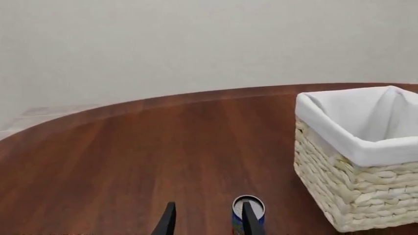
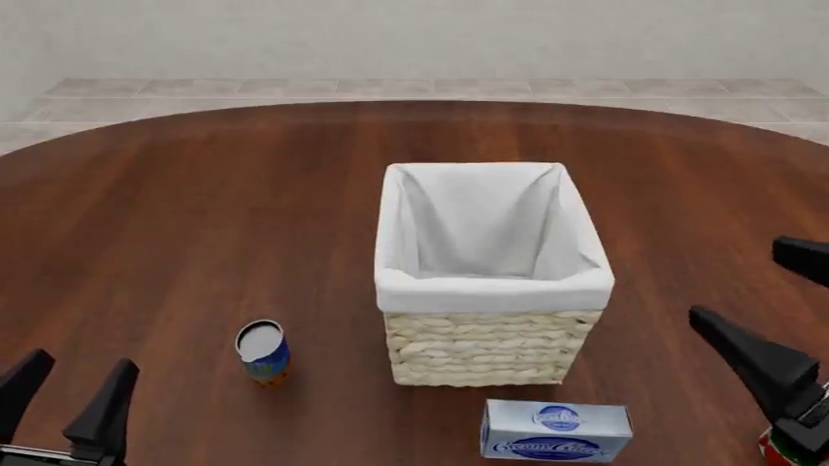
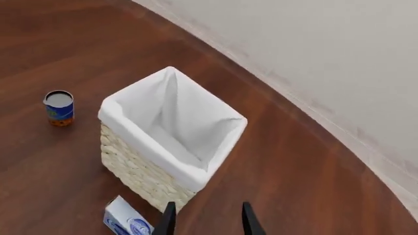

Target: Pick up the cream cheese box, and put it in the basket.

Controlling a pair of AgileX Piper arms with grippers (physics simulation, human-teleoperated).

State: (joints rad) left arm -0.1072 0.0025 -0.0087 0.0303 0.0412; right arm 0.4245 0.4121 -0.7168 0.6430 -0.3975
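The cream cheese box (image 2: 556, 431) is a pale blue-grey carton with a dark blue oval logo. It lies flat on the table just in front of the basket (image 2: 486, 345), a tall cream wicker basket with a white liner and nothing inside it. My right gripper (image 2: 736, 280) is open and empty, above the table to the right of the basket and box. In the right wrist view the box (image 3: 127, 220) lies beside the basket (image 3: 137, 174), off to one side of my open right gripper (image 3: 209, 205). My left gripper (image 2: 85, 360) is open and empty at the front left.
A small blue-orange can (image 2: 263, 352) stands left of the basket; in the left wrist view this can (image 1: 256, 205) sits just beyond one finger (image 1: 249, 220), with the basket (image 1: 346, 191) to the side. A red can (image 2: 775, 449) is partly hidden under my right gripper.
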